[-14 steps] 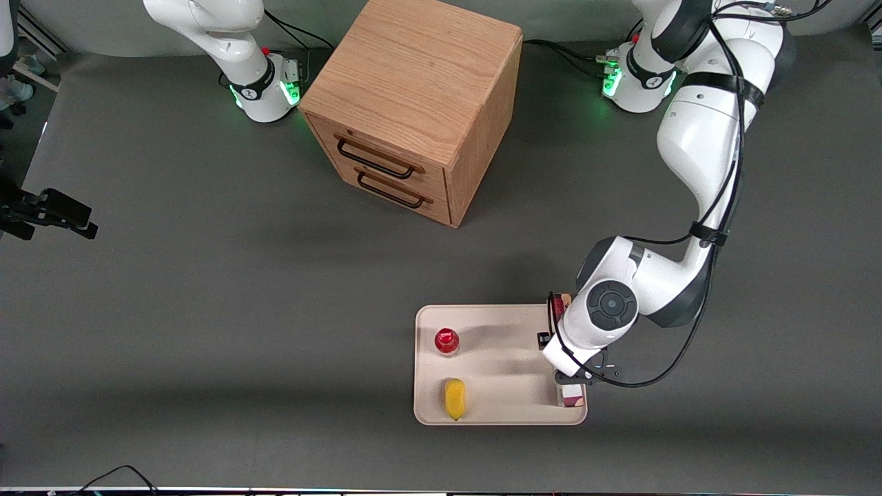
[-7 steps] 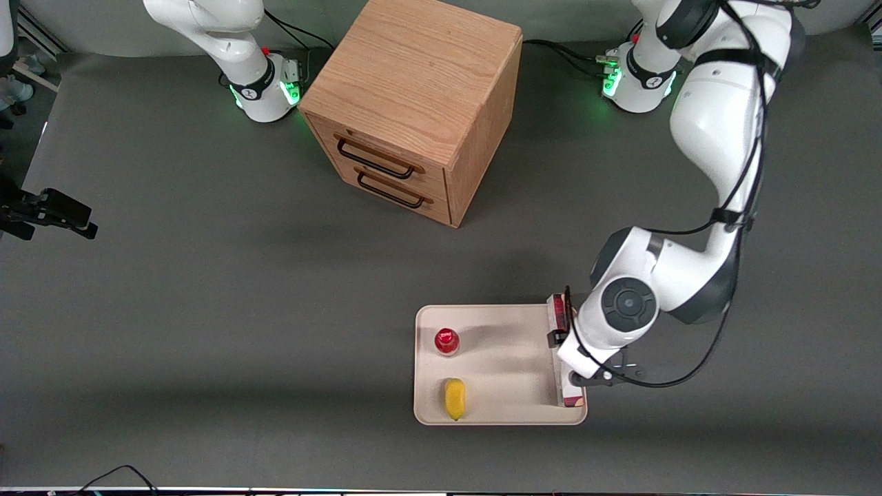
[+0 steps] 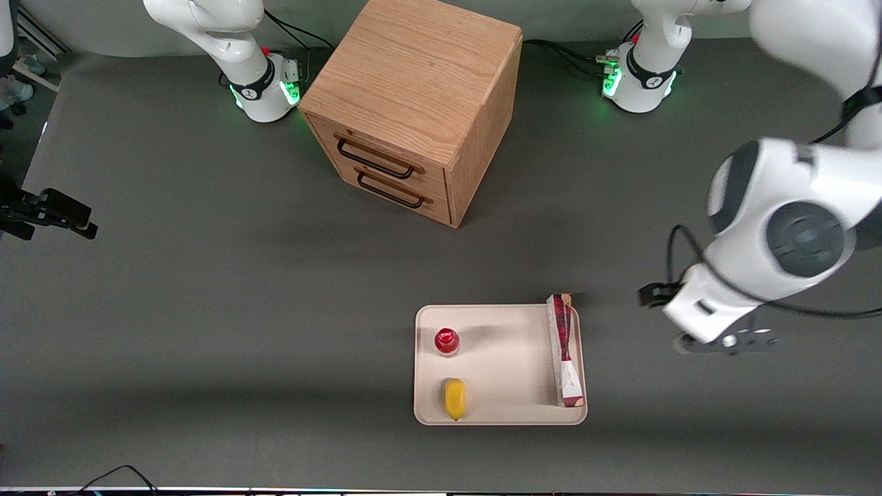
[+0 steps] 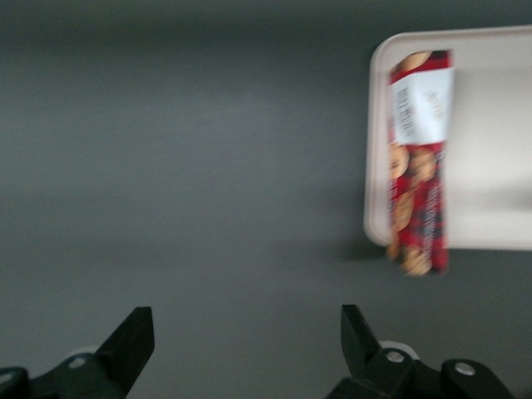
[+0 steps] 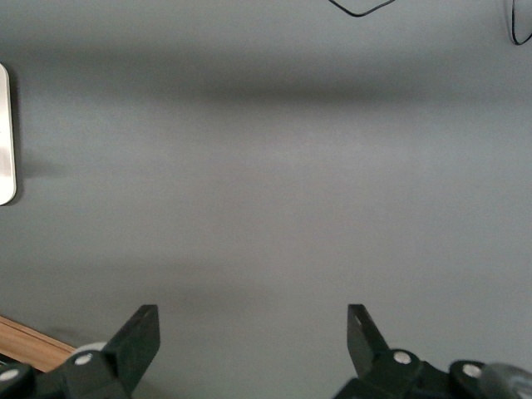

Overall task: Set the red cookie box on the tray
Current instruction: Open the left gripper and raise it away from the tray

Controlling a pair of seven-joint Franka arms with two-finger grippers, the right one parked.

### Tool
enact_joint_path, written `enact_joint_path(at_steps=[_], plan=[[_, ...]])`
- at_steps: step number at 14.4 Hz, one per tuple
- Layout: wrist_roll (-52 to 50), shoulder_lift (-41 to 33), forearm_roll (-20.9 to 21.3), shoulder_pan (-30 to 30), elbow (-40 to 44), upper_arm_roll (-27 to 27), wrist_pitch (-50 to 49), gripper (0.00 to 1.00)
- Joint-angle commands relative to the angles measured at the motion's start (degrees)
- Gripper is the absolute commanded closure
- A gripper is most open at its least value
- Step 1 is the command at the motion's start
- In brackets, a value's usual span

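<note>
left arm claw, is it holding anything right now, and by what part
Nothing. The claw is open and empty above bare table, off the tray. The red cookie box lies on the tray.

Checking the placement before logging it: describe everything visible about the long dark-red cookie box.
The long, slim dark-red cardboard cookie box is printed with tan cookies and carries a white label patch near one end. It lies flat along the short edge of the flat cream-white rectangular tray nearest the working arm. The end farther from the front camera pokes slightly past the rim. Nothing grips it: the left gripper hangs open over bare table, apart from it.
</note>
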Motion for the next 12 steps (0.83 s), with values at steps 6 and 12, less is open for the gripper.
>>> enact_joint_path(at_steps=[6,12], plan=[[6.8,-26.3,-6.3,0.0,-19.3,10.6,-4.5,0.0],[10.6,-29.2,-7.7,0.1,-15.4,11.9,-10.0,0.0]])
